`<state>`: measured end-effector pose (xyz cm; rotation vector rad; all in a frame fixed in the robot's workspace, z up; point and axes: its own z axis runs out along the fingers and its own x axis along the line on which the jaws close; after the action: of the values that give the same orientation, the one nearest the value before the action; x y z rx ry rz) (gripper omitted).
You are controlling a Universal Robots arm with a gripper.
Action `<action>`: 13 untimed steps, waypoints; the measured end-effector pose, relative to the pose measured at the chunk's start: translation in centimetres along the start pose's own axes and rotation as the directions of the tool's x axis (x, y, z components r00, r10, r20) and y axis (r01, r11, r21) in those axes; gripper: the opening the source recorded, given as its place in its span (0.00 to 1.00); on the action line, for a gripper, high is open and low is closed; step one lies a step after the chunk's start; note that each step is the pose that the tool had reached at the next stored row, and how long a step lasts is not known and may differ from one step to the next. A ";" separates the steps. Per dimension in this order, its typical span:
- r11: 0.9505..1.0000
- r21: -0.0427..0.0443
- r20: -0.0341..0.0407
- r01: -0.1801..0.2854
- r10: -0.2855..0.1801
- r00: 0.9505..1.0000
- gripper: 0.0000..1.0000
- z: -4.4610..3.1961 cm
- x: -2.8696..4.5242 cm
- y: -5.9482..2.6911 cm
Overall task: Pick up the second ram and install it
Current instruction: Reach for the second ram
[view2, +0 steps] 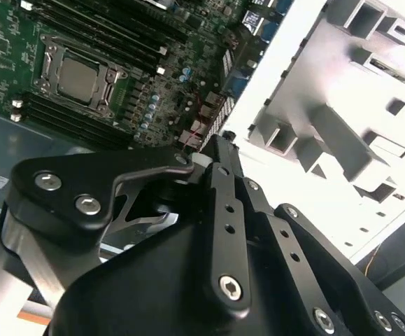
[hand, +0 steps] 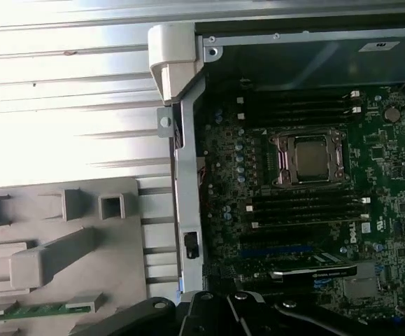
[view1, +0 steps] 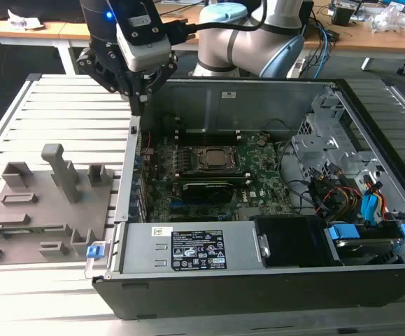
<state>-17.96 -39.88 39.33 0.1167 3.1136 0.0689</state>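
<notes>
Gripper (view1: 138, 103): jaws drawn together, nothing seen between them; hovers above computer case wall (view1: 128, 182) on the exterior view's left. Second ram (hand: 38, 310): green stick standing on its long edge in grey holder tray (view1: 55, 213), outside the case, well apart from gripper, long axis along tray's near edge.

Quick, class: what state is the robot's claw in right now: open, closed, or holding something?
Claw: closed, with nothing held between its tips.
</notes>
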 end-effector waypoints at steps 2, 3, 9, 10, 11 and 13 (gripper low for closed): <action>1.000 0.000 0.000 0.000 0.000 1.000 0.11 -0.02 0.74 -0.06; 1.000 0.000 0.000 0.000 0.000 1.000 0.11 -0.04 1.34 -0.10; 1.000 0.000 0.000 0.000 0.000 1.000 0.11 -0.08 2.90 -0.22; 1.000 0.000 0.000 0.000 0.000 1.000 0.11 -0.08 3.07 -0.23; 1.000 0.000 0.000 0.000 0.000 1.000 0.11 -0.09 3.32 -0.25; 1.000 0.000 0.000 0.000 0.000 1.000 0.11 -0.09 3.58 -0.27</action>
<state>-21.55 -39.88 39.32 0.1167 3.1136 0.0689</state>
